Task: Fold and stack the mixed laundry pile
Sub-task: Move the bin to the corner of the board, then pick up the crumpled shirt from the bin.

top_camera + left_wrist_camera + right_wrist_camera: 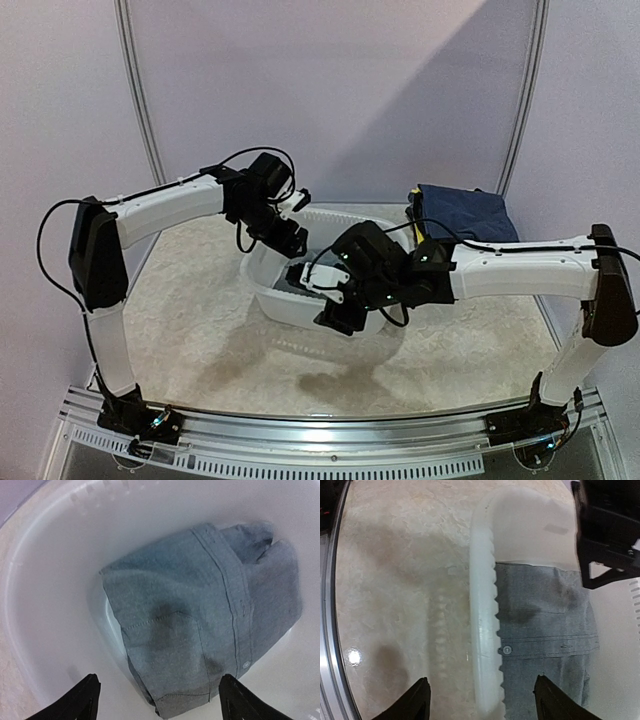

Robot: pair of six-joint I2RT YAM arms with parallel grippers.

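Observation:
A folded grey-blue buttoned shirt (190, 615) lies inside the white plastic basin (285, 303). My left gripper (157, 705) hangs open just above the shirt's near edge, with nothing between its fingers. In the top view the left gripper (290, 235) is over the basin's back left part. My right gripper (482, 697) is open and straddles the basin's scalloped rim (482, 605), one finger outside over the table and the other over the shirt (545, 630). From above, the right gripper (335, 305) sits at the basin's front. A folded navy garment (462, 212) with a yellow edge lies at the back right.
The basin stands mid-table on a beige mottled surface (190, 320). The left gripper's black body (607, 535) shows at the right wrist view's top right, close to my right gripper. A metal rail (330, 430) runs along the near edge.

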